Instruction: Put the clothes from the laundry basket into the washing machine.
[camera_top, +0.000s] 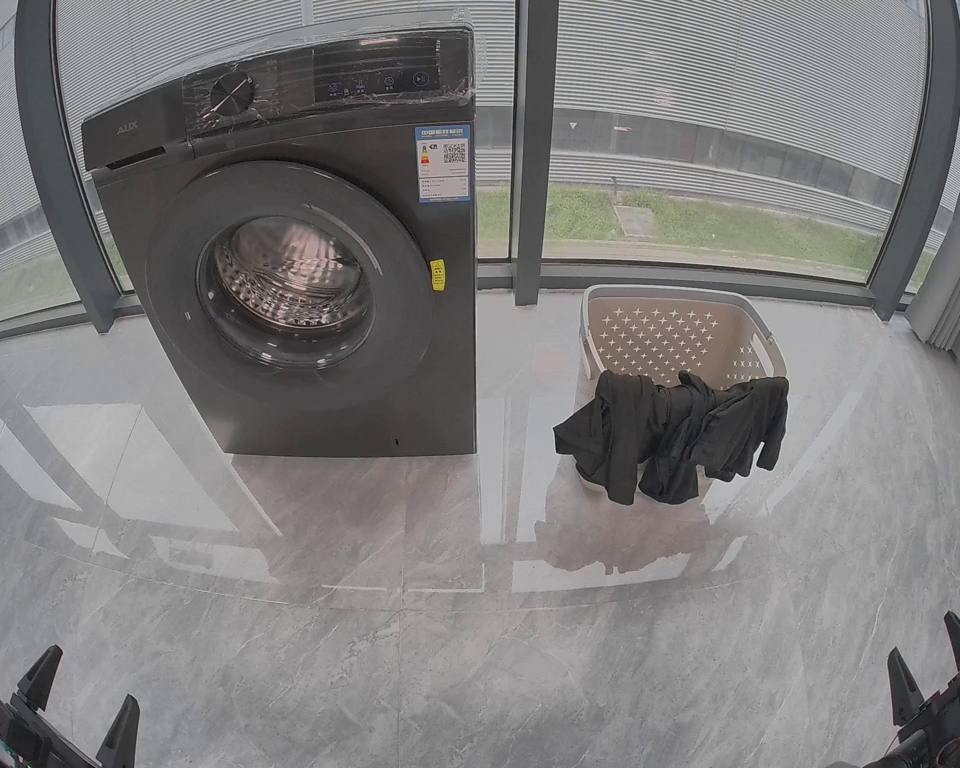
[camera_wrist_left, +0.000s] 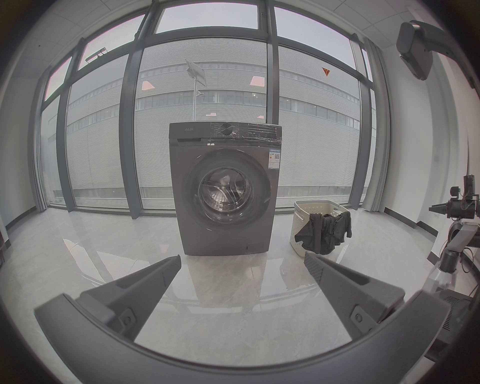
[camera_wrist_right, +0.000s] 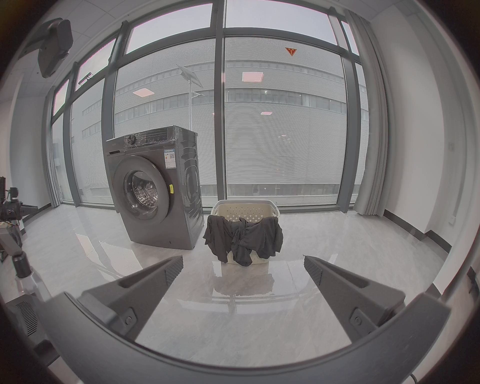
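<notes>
The clothes (camera_top: 672, 435) hang over the front rim of the laundry basket (camera_top: 680, 292), right of centre. I judge them light and limp, best pinched at the bunched middle. My left gripper (camera_top: 75, 700) and right gripper (camera_top: 925, 655) stand spread, empty, at the lower corners.

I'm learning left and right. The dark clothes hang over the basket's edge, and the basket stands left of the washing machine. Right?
Not quite. The head view shows the basket standing right of the washing machine, on the robot's right. The dark clothes do hang over its edge.
</notes>
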